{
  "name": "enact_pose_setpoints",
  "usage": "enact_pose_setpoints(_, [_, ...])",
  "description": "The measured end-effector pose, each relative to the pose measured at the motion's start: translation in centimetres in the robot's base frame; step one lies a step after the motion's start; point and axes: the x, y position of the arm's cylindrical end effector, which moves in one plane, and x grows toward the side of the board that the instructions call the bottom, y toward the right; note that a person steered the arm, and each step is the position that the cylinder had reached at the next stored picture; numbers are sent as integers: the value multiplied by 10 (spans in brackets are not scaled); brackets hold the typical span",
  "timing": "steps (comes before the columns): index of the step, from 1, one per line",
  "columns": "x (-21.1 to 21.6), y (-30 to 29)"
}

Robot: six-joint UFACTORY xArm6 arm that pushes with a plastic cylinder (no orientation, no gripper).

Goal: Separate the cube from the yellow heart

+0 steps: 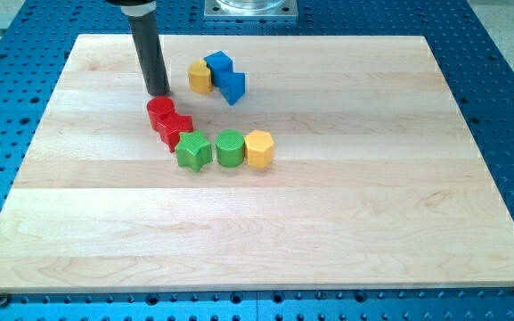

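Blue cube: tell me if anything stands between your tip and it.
The yellow heart partly does. My tip sits to the view's left of the yellow heart, which touches the blue cube. The heart partly screens the cube from my side; bare board lies above it.

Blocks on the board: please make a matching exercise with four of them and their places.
1. red cylinder
2. yellow heart
3. green cylinder
4. yellow hexagon

a. touching the blue cube
b. last on the view's right in the lower row
c. just below my tip
d. between the green star and a yellow block

Pairs: 1-c, 2-a, 3-d, 4-b
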Motion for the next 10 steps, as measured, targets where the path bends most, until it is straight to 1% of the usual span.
enact_pose_setpoints(1, [-23,39])
enact_pose_setpoints(2, [-42,56])
enact_pose_setpoints(3, [-44,56])
enact_pose_setpoints(4, [-84,70])
enact_pose_setpoints(5, [-101,74])
enact_pose_setpoints(6, [-87,81])
enact_pose_setpoints(7, [-49,89])
enact_pose_setpoints(8, [-50,114])
enact_pose_setpoints(10, [-52,120])
